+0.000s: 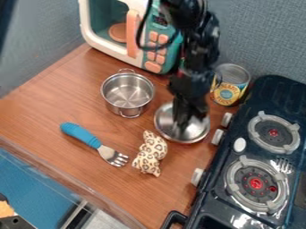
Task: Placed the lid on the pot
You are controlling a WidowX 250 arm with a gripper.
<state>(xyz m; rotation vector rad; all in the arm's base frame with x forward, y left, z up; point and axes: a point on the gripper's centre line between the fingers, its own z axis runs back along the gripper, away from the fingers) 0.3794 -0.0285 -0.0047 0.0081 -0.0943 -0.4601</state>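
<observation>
The gripper [186,117] hangs pointing down over the silver lid [197,130], covering the lid's middle, where any knob is hidden. Whether it holds the lid cannot be told. The lid lies to the right of the silver pot [127,92] and a little nearer the camera. The pot stands upright, uncovered, with its bare inside showing and a small handle at its far and near sides.
A toy microwave [128,33] stands behind the pot and a can [229,85] behind the lid at right. A blue-handled fork [95,143] and a spotted plush toy [150,154] lie in front. The black stove [251,156] borders the right side.
</observation>
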